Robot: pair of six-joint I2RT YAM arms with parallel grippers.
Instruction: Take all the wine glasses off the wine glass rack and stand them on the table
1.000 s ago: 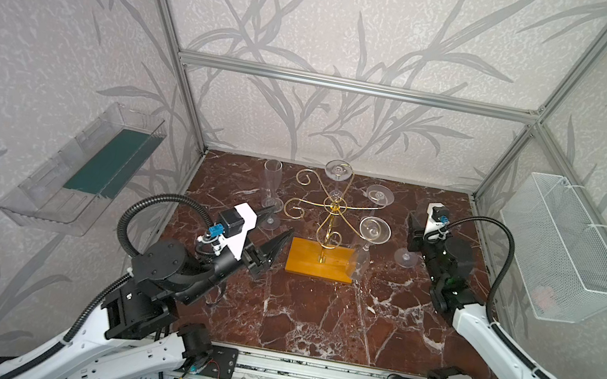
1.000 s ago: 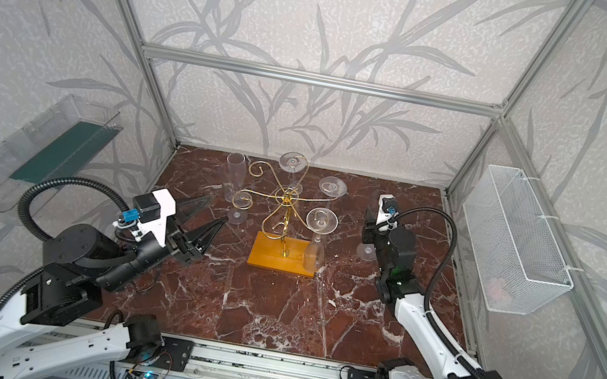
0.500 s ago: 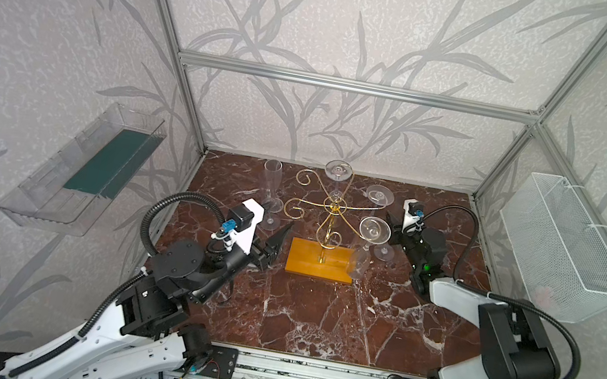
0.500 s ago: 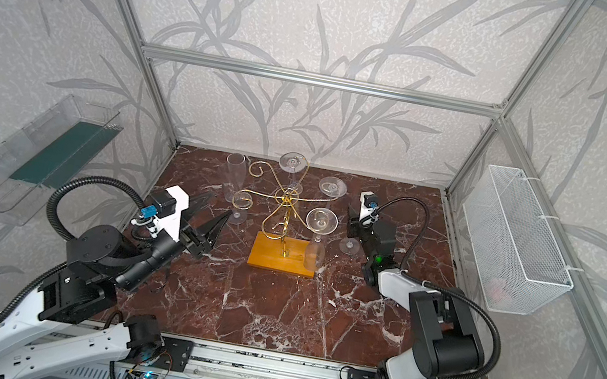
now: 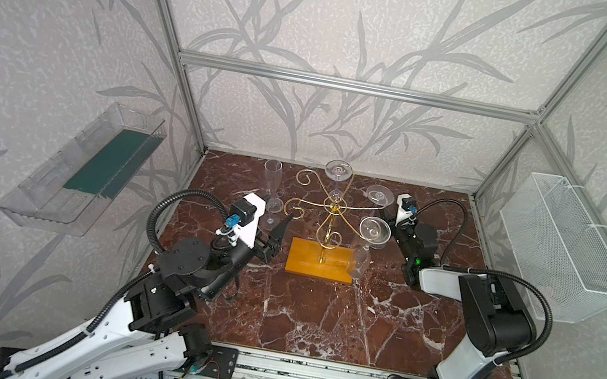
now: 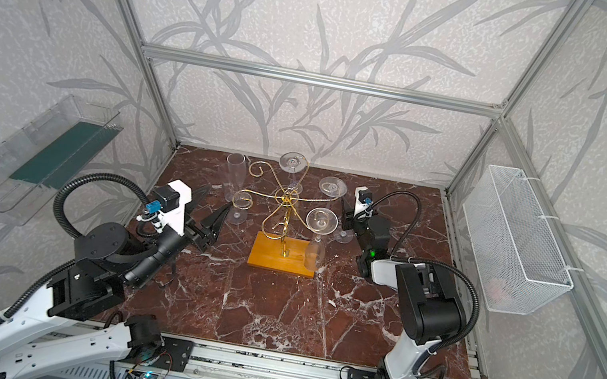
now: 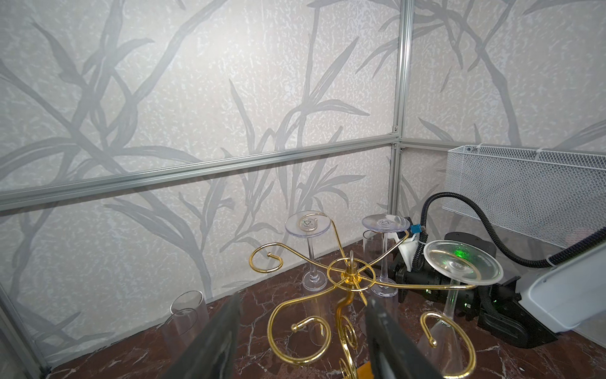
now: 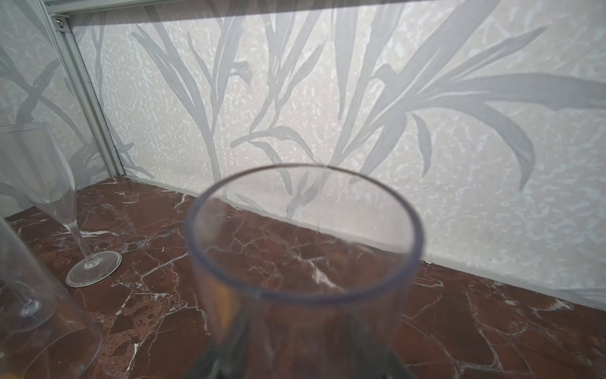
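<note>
1. Left gripper (image 6: pixel 217 200): black fingers, jaws apart, nothing between them. It sits at 9 o'clock of the rack post (12 o'clock = back wall), pointed at the post and clear of every glass.
2. Upright clear flute (image 5: pixel 271 176): stands on the dark red marble tabletop (image 5: pixel 312 318) at 10 o'clock, off the rack.
3. Wine glass rack (image 5: pixel 306 260): thin gold wire scroll arms on a central post, with a rectangular orange-yellow wooden base. Three clear stemmed glasses hang bowl-down by their feet: the 12 o'clock glass (image 5: pixel 338 169), the 2 o'clock glass (image 5: pixel 379 193) and the 4 o'clock glass (image 5: pixel 374 228).
4. Right gripper (image 6: pixel 348 218): at 3 o'clock, clamped on the lower part of a clear stemmed wine glass (image 8: pixel 305 279). The glass is upright, off the rack and just beside the 4 o'clock glass. Cannot tell whether its foot rests on the marble.
5. Handling, my estimate: light, rigid, thin-walled and smooth, so slippery under hard pads. The stem is the weak point. Squeeze moderately across the lower bowl and do not twist.
6. Hanging glasses: take the stem just under the foot and slide it outward along the wire to the open scroll end. The rack looks light, so a sideways drag could tip it or knock the neighbouring glasses.
</note>
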